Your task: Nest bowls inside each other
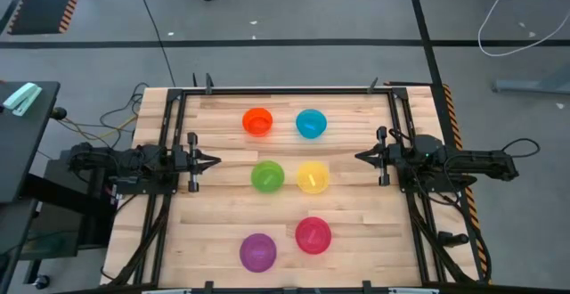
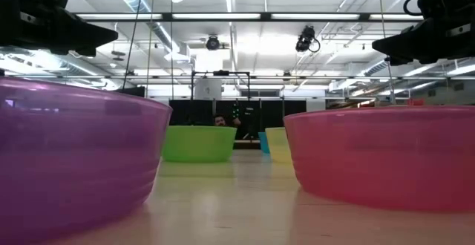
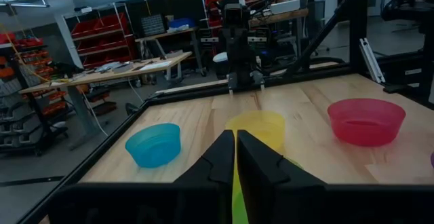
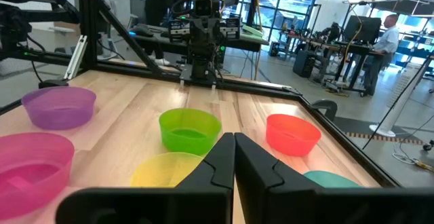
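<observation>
Six round bowls stand upright and apart on the wooden table, each on its base: orange and blue at the far side, green and yellow in the middle, purple and magenta-pink near the front. My left gripper is shut and empty above the table's left side, pointing toward the green bowl. My right gripper is shut and empty above the right side, pointing toward the yellow bowl. The low view shows the purple bowl and the pink bowl close up.
A black metal frame runs around the table's edges. Bare wood lies between each gripper and the bowls. People stand in the room beyond the table.
</observation>
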Controlling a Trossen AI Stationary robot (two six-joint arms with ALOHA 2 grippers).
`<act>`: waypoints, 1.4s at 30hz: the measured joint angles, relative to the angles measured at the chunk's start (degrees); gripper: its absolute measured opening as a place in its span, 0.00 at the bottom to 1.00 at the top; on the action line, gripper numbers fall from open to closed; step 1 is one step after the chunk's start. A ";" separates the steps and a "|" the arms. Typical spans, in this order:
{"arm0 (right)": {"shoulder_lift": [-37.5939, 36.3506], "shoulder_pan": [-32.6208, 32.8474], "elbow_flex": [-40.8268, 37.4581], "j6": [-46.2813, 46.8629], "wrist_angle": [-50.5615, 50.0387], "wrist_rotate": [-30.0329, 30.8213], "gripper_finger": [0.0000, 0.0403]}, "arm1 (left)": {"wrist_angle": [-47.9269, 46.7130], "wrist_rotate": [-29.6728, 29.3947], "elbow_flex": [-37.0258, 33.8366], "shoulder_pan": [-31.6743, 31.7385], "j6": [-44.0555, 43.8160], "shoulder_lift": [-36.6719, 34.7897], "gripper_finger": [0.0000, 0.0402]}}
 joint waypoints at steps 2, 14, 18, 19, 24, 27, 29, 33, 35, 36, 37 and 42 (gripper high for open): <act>-0.02 -0.01 0.00 0.02 0.02 -0.01 0.04 | 0.00 0.00 -0.01 0.01 0.00 -0.01 0.06; -0.02 -0.01 0.01 0.00 0.00 -0.02 0.04 | -0.01 -0.01 0.00 0.01 0.01 -0.01 0.08; -0.01 -0.02 0.02 0.02 0.00 -0.02 0.04 | -0.02 -0.01 -0.01 -0.01 0.01 0.00 0.06; -0.02 -0.01 0.01 0.02 0.01 -0.01 0.04 | -0.02 0.00 0.00 0.00 0.00 -0.01 0.06; -0.01 -0.01 0.00 0.02 0.01 0.00 0.04 | 0.00 0.00 0.00 0.00 -0.01 -0.02 0.06; 0.00 0.00 0.00 0.02 0.00 0.00 0.04 | 0.06 0.00 0.00 0.01 0.00 0.00 0.08; -0.02 0.00 0.00 0.00 0.02 0.00 0.04 | 0.36 0.01 0.01 -0.01 -0.01 0.00 0.08; -0.01 -0.01 0.00 0.02 0.01 -0.01 0.04 | 1.20 0.03 0.00 0.00 -0.14 0.00 0.09; 0.00 -0.01 0.00 -0.11 0.02 -0.01 0.04 | 1.81 0.06 0.00 0.01 -2.24 0.00 0.08; -0.01 0.00 0.00 -1.29 0.07 0.00 0.04 | 2.44 0.06 0.00 -0.01 -4.99 0.00 0.08; -0.01 -0.02 0.02 -3.06 0.14 -0.01 0.04 | 3.15 0.10 0.01 0.01 -8.51 -0.01 0.07; 0.00 0.00 0.00 4.49 0.64 -0.06 0.04 | 4.66 0.05 0.00 0.01 -16.30 -0.02 0.06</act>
